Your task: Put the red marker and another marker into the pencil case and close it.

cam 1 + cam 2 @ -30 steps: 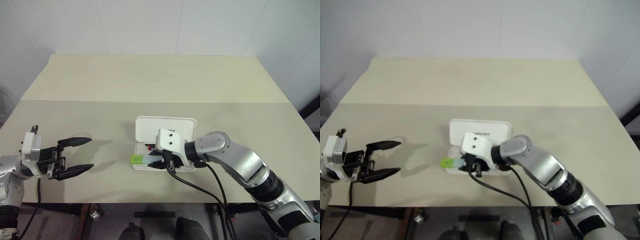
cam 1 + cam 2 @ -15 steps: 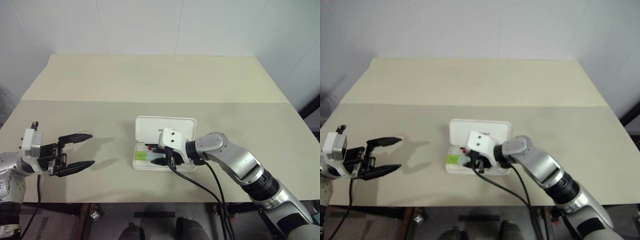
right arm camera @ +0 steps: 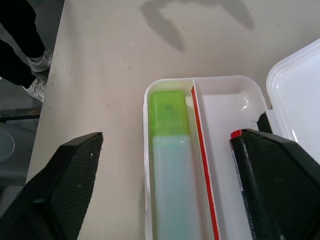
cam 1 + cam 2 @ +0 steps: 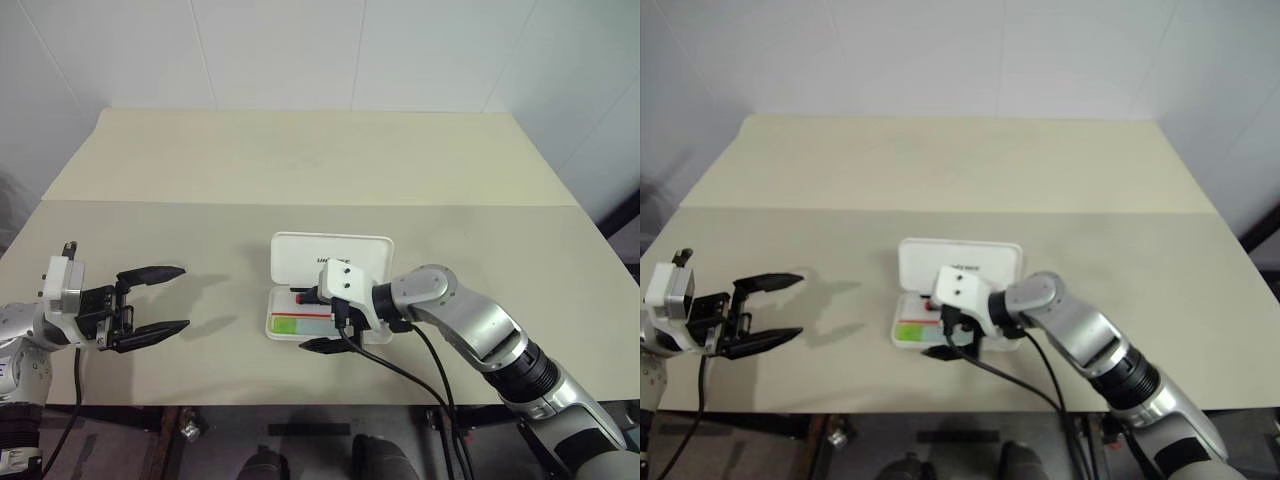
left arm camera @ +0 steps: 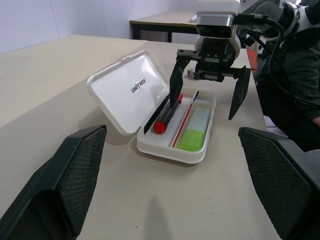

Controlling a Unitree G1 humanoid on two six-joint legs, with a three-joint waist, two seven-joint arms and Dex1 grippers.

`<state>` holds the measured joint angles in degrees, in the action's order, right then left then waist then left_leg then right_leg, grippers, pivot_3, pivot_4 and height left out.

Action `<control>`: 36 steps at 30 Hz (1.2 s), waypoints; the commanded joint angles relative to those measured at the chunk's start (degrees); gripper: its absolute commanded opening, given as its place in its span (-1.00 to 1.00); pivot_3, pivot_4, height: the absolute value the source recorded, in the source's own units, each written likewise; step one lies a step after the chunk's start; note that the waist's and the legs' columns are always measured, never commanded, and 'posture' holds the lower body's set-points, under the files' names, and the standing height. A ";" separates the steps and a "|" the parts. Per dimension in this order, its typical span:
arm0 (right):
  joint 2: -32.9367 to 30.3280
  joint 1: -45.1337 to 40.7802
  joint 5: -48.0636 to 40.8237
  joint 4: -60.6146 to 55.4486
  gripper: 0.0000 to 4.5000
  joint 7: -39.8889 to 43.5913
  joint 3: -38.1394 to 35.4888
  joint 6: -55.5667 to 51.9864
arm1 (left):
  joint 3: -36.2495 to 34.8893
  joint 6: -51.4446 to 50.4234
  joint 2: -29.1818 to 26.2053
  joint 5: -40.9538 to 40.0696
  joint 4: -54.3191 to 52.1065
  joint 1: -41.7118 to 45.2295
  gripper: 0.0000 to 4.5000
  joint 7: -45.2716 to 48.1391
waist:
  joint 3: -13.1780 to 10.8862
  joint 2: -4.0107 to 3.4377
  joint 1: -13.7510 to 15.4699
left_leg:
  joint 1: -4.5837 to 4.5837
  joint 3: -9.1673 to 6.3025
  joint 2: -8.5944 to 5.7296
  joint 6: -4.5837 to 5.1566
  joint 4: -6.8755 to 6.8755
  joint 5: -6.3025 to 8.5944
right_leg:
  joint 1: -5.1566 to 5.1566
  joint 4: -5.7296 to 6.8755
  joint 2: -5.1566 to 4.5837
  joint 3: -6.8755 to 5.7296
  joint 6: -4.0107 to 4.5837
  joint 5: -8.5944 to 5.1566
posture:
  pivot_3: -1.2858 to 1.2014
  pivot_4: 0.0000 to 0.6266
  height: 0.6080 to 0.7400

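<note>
Your right pincer (image 5: 210,90) stands wide open and empty, straddling the flat white hard-plastic pencil case (image 5: 197,152). Directly beneath it the stubby light-green marker (image 3: 170,150) lies in one compartment; the slim black marker with the red cap (image 5: 166,116) lies in the other, beyond the white divider. Both are in; only the raised lid remains to close. Your left pincer (image 4: 150,305), open and empty, hovers over the beige table (image 4: 300,160), well apart.

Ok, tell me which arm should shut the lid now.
Right. The right gripper hangs open directly over the pencil case, where both the green marker and the red marker lie, beside the raised lid. The left gripper sits far off.
</note>
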<state>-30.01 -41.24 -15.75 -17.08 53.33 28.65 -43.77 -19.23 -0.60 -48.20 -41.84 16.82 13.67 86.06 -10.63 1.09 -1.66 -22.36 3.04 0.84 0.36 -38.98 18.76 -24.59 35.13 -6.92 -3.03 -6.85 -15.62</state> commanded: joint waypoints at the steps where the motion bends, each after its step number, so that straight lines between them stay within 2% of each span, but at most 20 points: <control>1: -0.15 -0.27 -0.17 -0.90 0.99 0.01 -3.00 1.02 | -0.61 0.31 0.11 -0.48 -0.30 0.99 1.00 4.97 | 0.00 0.00 0.01 | 0.00 0.00 0.00 0.00 0.00 0.00 | 0.00 0.00 0.00 0.00 0.00 0.00 | 0.03 -0.52 1.00; 6: -2.77 0.03 -3.13 -1.23 0.99 0.41 -10.29 -1.13 | -0.72 0.10 0.54 -0.93 -1.04 1.02 1.00 5.07 | 0.00 0.00 0.07 | 0.00 0.00 0.00 0.00 -0.01 0.00 | 0.01 -0.01 0.00 0.00 0.00 0.00 | 0.03 -0.52 1.00; 10: -11.52 3.77 -6.51 -4.03 0.99 3.36 -18.16 -3.94 | -0.46 -0.07 1.00 -0.85 -1.42 1.20 1.00 4.91 | 0.00 0.00 0.58 | -0.02 -0.02 -0.02 0.04 -0.01 0.02 | 0.06 -0.08 -0.02 -0.04 -0.01 0.01 | 0.03 -0.52 1.00; 14: -20.58 8.77 -6.34 -5.22 0.99 5.21 -22.11 -3.91 | 0.64 -0.11 1.83 -0.44 -0.66 2.63 1.00 5.12 | 0.00 0.00 1.17 | -0.02 0.06 -0.02 0.11 -0.01 0.13 | 0.06 -0.15 -0.03 -0.07 -0.01 0.01 | 0.03 -0.52 1.00; 17: -24.02 10.70 -4.41 -3.62 0.99 3.60 -23.75 -3.28 | 1.63 0.39 2.63 0.25 1.07 4.33 1.00 5.80 | 0.00 0.00 1.10 | 0.03 0.25 -0.06 0.12 -0.04 0.13 | 0.06 -0.12 -0.02 -0.01 -0.05 0.03 | 0.03 -0.52 1.00; 22: -23.33 13.54 -2.04 -4.04 0.99 -3.04 -26.19 -4.45 | 3.35 0.90 3.90 0.52 3.11 7.76 1.00 6.39 | 0.00 0.02 1.14 | 0.08 0.57 -0.01 0.01 -0.08 0.07 | 0.06 -0.09 0.17 0.00 0.03 0.10 | 0.03 -0.52 1.00; 28: -20.75 21.08 -0.68 -8.18 0.99 -12.92 -30.58 -10.56 | 6.38 2.08 5.11 0.11 5.97 11.56 1.00 6.44 | 0.00 0.03 1.58 | 0.05 0.66 0.00 -0.03 -0.09 0.06 | 0.04 -0.08 0.18 0.02 0.04 0.11 | 0.03 -0.52 1.00; 36: -18.93 21.34 -0.40 -8.61 0.99 -21.00 -33.17 -20.56 | 10.70 4.05 5.70 -0.06 10.21 16.10 1.00 6.44 | 0.00 0.03 1.58 | 0.05 0.66 -0.02 0.00 -0.16 0.06 | 0.06 -0.08 0.20 0.06 0.03 0.17 | 0.03 -0.52 1.00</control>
<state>-48.94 -19.26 -16.28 -24.06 33.77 -1.49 -62.38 -8.68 2.33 -42.47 -41.12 26.35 28.76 86.07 -10.62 1.12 -0.08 -22.32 3.70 0.82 0.36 -39.14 18.82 -24.54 35.04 -6.72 -2.97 -6.81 -15.46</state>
